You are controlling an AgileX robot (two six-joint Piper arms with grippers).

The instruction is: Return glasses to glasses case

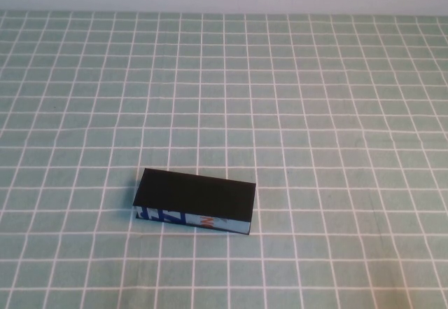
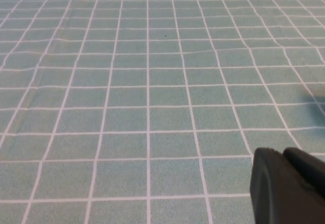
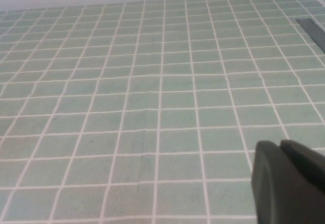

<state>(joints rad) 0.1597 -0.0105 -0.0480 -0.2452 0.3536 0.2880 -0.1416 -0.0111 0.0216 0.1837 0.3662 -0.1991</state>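
The glasses case [image 1: 196, 193] lies shut on the green checked cloth, near the front middle of the table. Its lid is black and its front side is white and blue with an orange mark. The glasses are not in view. Neither arm shows in the high view. My left gripper [image 2: 282, 153] is shut and empty, low over bare cloth in the left wrist view. My right gripper [image 3: 279, 144] is shut and empty over bare cloth in the right wrist view. Both are well away from the case.
The green cloth with a white grid [image 1: 315, 113] covers the whole table up to a pale back wall. A dark strip [image 3: 312, 30] shows at the edge of the right wrist view; I cannot tell what it is.
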